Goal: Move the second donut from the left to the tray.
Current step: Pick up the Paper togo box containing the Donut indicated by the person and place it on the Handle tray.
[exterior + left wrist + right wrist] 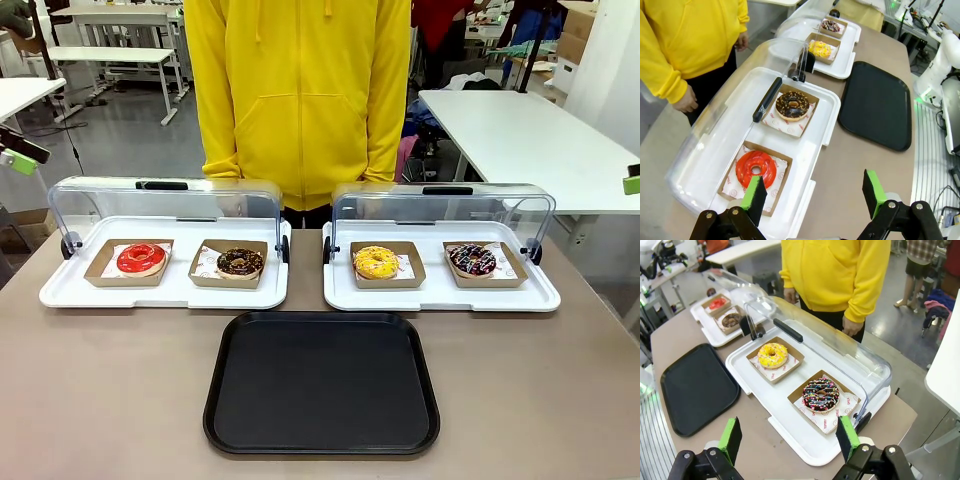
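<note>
Fingers on the left gripper (814, 192) and right gripper (789, 436) stand wide apart, holding and touching nothing.

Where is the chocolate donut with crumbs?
In the front view, the crumb-topped chocolate donut sits in the left white tray, right of the red donut.

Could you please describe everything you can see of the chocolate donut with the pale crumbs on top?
The chocolate donut is a whole ring with glossy dark glaze and pale tan crumbs scattered on top. It lies flat on printed white paper inside a square brown cardboard holder. The holder stands on the left white tray, whose clear lid is raised, beside the red-glazed donut. Nothing else touches it.
</note>
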You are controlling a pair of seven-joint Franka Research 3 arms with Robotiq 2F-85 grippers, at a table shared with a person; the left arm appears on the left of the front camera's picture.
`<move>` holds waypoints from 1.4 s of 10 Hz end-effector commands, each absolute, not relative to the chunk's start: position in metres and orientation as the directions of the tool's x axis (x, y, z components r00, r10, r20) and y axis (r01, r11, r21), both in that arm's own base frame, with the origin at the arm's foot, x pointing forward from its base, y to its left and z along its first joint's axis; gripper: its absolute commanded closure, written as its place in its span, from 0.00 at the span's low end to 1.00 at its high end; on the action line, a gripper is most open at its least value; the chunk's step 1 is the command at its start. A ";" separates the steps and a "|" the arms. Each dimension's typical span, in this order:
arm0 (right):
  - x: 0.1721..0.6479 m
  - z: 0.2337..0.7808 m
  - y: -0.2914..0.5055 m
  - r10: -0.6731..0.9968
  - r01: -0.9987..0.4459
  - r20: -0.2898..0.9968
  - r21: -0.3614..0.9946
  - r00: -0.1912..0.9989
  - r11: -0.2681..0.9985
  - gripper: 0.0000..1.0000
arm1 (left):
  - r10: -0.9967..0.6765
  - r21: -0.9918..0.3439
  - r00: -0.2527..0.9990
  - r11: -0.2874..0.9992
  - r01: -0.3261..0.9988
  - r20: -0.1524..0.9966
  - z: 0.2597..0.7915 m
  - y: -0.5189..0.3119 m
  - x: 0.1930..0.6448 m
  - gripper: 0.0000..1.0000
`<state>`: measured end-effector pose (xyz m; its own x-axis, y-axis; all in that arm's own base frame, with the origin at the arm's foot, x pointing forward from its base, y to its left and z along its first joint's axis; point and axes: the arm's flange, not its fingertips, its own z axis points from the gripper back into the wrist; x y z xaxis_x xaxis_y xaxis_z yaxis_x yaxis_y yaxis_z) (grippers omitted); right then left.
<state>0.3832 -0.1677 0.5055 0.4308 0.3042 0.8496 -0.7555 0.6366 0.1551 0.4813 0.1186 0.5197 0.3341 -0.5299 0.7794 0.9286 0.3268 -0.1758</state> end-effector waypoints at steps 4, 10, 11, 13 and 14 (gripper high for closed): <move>0.387 0.505 -0.168 0.302 -0.766 0.866 0.134 0.399 0.629 0.00 | -0.530 -0.176 0.331 0.321 0.931 0.780 0.521 0.118 0.480 0.00; 0.387 0.505 -0.168 0.302 -0.766 0.866 0.134 0.399 0.629 0.00 | -0.530 -0.176 0.331 0.321 0.931 0.780 0.521 0.118 0.480 0.00; 0.387 0.505 -0.168 0.302 -0.766 0.866 0.134 0.399 0.629 0.00 | -0.530 -0.176 0.331 0.321 0.931 0.780 0.521 0.118 0.480 0.00; 0.387 0.505 -0.168 0.302 -0.766 0.866 0.134 0.399 0.629 0.00 | -0.530 -0.176 0.331 0.321 0.931 0.780 0.521 0.118 0.480 0.00; 0.387 0.505 -0.168 0.302 -0.766 0.866 0.134 0.399 0.629 0.00 | -0.530 -0.176 0.331 0.321 0.931 0.780 0.521 0.118 0.480 0.00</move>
<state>0.3834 -0.1681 0.5052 0.4316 0.3041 0.8493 -0.7553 0.6366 0.1559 0.4813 0.1186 0.5197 0.3341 -0.5299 0.7794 0.9286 0.3269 -0.1758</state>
